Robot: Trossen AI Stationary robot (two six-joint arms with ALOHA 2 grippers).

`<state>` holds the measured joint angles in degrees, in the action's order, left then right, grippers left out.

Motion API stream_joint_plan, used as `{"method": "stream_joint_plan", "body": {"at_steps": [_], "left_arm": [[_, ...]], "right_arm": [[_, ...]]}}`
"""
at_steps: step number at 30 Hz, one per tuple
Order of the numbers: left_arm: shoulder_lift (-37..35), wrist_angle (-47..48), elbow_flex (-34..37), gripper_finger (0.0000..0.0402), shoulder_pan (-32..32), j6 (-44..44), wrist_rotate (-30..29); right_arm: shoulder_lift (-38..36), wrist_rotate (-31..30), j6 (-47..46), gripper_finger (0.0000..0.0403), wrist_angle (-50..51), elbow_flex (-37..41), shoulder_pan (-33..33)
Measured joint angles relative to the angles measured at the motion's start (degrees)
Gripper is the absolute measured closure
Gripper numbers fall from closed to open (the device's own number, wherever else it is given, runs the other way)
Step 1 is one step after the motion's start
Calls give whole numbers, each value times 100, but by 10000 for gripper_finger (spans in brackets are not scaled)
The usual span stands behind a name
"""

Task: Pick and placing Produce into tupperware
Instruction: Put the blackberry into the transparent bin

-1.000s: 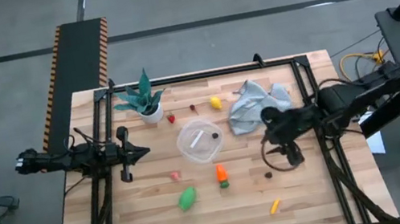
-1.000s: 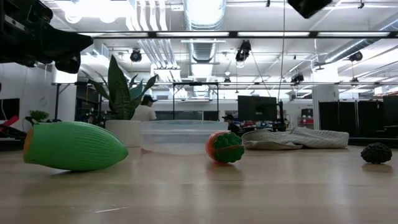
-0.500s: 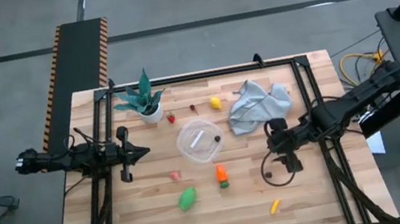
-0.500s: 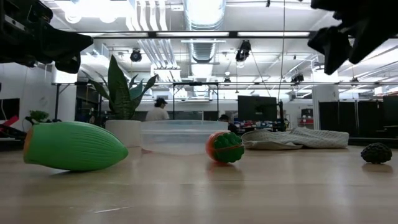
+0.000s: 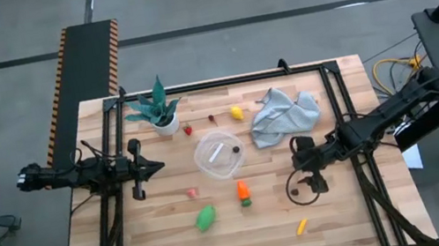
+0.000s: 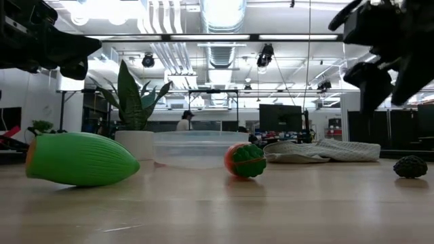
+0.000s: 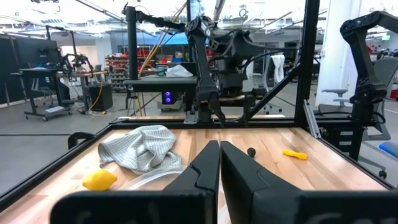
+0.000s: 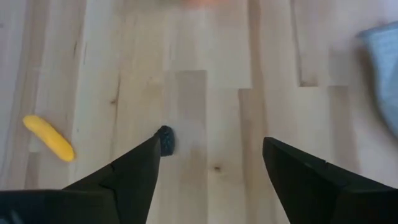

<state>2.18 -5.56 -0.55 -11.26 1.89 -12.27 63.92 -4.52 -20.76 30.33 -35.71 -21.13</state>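
Observation:
My right gripper [image 8: 211, 146] is open and points down at the table, right of the tub. A small dark brown produce piece [image 8: 165, 140] lies on the wood just beside one finger [image 8: 134, 168], untouched. It also shows in the low view [image 6: 411, 167], below the gripper [image 6: 383, 74]. The clear round tupperware [image 5: 220, 157] stands mid-table with a white and a dark bit inside. Loose on the wood are a green piece [image 5: 206, 217], an orange one [image 5: 243, 192], a pink one [image 5: 192, 193], a lemon [image 5: 236, 112] and a yellow-orange piece [image 5: 302, 226]. My left gripper [image 5: 160, 164] waits shut at the left.
A grey-blue cloth [image 5: 283, 115] lies crumpled toward the far right, close behind my right arm. The teal plant in its white pot [image 5: 161, 113] stands at the far left. A red piece [image 5: 188, 130] and a dark one [image 5: 212, 120] lie near it. Black frame rails [image 5: 348, 133] border the table.
My right gripper has moved from beside the cloth toward the near edge and come down over the dark brown piece, staying open. In the low view it drops from the top edge well into the picture. No produce has moved on the table.

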Motion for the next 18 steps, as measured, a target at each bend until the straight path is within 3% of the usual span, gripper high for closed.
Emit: {"method": "stream_joint_plan", "body": {"at_steps": [10,18], "left_arm": [[1,0,0,402,-1,0,0],[-1,-2,1,402,-1,2,-2]], "right_arm": [[2,245,-642,134,-1118,583,-279],[2,-215,-896,136,-1161,414,-843]]}}
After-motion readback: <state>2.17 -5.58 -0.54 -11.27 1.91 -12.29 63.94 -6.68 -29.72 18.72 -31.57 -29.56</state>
